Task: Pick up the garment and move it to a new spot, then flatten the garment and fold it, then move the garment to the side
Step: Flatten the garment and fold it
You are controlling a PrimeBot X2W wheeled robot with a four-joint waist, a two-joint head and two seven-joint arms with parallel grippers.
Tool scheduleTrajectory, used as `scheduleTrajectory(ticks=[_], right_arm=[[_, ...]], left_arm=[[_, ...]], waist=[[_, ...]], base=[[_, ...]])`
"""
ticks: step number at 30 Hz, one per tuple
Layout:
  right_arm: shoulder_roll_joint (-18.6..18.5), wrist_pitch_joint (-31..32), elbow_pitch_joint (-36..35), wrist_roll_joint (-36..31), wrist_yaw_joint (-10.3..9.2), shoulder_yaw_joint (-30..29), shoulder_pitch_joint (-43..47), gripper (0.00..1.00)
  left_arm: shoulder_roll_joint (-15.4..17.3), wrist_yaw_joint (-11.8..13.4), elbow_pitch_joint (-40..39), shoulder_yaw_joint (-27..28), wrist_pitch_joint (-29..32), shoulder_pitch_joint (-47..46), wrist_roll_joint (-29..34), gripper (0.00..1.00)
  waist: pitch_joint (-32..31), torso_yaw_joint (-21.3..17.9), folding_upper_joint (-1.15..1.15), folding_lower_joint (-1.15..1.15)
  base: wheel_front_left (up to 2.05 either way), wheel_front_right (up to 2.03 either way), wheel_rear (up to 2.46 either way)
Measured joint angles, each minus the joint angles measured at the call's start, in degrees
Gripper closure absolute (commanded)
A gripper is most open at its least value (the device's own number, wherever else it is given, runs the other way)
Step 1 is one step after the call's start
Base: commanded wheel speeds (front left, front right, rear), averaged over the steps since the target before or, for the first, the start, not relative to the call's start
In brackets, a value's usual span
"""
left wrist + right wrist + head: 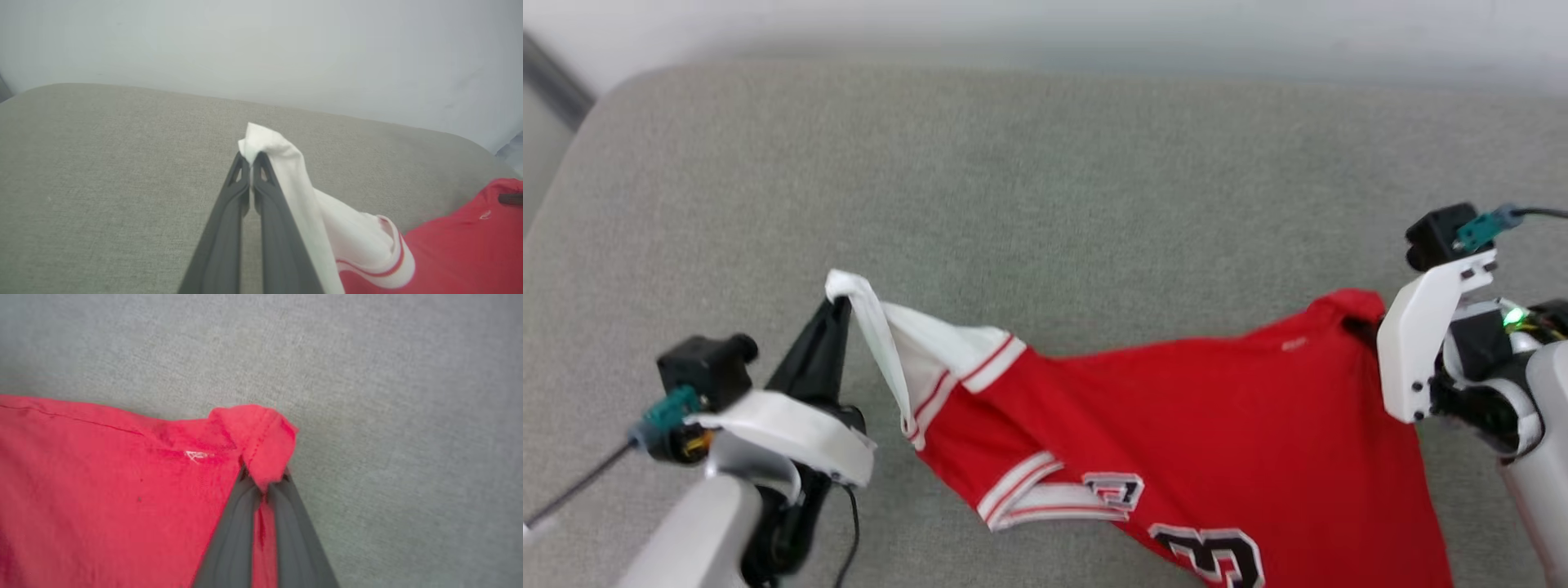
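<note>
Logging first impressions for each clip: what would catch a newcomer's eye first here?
The red garment is stretched across the grey cushion, with black lettering at the head view's bottom edge. The left gripper pinches its white sleeve at the left; the right gripper pinches a red corner at the right.

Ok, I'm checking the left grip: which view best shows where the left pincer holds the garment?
The left wrist view: up close, the left pincer is shut on the white sleeve tip of the garment. The head view shows that grip smaller and blurred. The right wrist view shows a red corner in the right pincer.
</note>
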Motion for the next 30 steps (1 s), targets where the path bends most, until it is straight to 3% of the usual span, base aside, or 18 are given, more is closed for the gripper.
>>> scheduleTrajectory(ticks=[6, 13, 21, 30], right_arm=[[1.7, -5.7, 4.0, -4.6, 0.00, -4.0, -3.9, 1.00], [3.3, -9.5, 8.0, -8.5, 0.01, -8.7, -10.8, 1.00], [3.1, -12.3, 8.0, -12.7, 0.02, -12.5, -23.3, 1.00], [2.7, -16.4, 5.0, -18.8, 0.03, -15.6, -39.6, 1.00]], left_arm=[[2.4, -0.7, 0.7, 2.2, 4.6, -6.7, -2.1, 1.00], [1.6, -2.0, 6.2, 2.7, 7.2, -21.2, -2.3, 1.00], [0.6, -4.6, 15.5, 1.1, 7.2, -40.8, 2.1, 1.00], [1.0, -6.6, 22.9, 1.8, 4.8, -63.8, 5.9, 1.00]], waist=[[-5.0, -1.8, 0.00, 0.00], [-7.8, -4.0, 0.00, 0.00], [-3.2, -4.5, 0.00, 0.00], [6.7, -4.6, 0.00, 0.00]], base=[[0.00, 0.00, 0.00], [0.00, 0.00, 0.00], [0.00, 0.00, 0.00], [0.00, 0.00, 0.00]])
